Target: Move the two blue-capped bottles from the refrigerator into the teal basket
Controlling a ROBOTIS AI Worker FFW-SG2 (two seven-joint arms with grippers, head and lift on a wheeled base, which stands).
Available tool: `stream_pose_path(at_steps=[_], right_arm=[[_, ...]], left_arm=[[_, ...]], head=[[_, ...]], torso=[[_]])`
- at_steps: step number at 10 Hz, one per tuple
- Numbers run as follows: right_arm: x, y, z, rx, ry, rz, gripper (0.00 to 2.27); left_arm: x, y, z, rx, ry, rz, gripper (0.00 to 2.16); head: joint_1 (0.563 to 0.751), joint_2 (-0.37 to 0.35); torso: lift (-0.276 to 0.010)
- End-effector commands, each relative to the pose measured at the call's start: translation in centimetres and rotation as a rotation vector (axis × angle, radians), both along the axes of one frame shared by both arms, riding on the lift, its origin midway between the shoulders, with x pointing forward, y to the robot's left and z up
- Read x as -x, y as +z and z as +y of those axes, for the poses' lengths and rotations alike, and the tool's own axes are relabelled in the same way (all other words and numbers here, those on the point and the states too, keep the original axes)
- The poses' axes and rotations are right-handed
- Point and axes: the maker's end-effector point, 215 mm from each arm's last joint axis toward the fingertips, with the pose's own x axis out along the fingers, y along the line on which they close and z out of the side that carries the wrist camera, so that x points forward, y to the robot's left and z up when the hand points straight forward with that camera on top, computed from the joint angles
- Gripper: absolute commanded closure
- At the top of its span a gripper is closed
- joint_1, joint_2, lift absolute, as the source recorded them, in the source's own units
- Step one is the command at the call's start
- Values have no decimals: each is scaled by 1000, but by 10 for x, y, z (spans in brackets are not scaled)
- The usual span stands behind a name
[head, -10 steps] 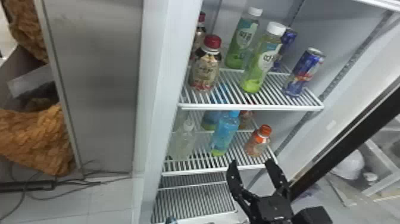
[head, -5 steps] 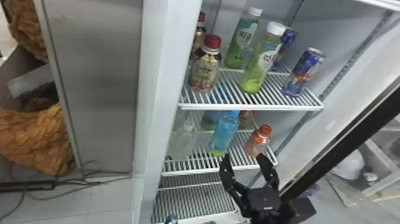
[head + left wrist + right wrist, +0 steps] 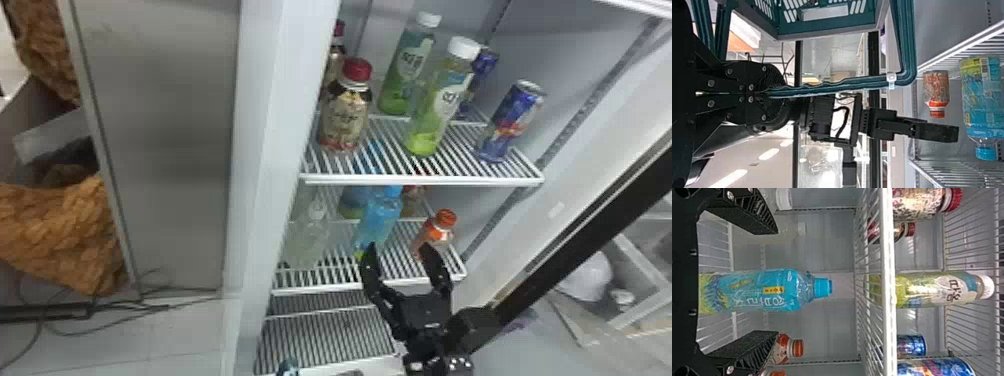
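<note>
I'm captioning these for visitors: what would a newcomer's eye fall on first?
Probably the right gripper, open before a bright blue bottle on the shelf below the white-capped bottles. Next, the teal basket, its handle clamped in the left gripper.

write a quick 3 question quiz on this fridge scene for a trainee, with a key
1. True or false: The right gripper is open and not closed on the front blue-capped bottle.

2. Multiple choice: In the head view, what colour is the cap of the small bottle to the right of that blue-capped bottle, on the same shelf?
A) white
B) orange
C) green

3. Fill in the blank: The left gripper holds the teal basket by its ____.

Key: 1. True; 2. B; 3. handle
</note>
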Motion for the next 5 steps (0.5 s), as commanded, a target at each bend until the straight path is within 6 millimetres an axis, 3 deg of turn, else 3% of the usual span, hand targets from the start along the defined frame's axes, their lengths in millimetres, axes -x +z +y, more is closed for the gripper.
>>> stream_pose_path(at_steps=[1, 5], right_arm=[[-11, -6, 2, 2, 3, 4, 101], [-43, -19, -3, 12, -2, 16, 98]], left_arm=[[0, 0, 0, 0, 0, 1, 1134], [1, 1, 0, 5, -1, 3, 1134]], head=[[695, -350], [695, -350]], torso=[[-137], [-137]])
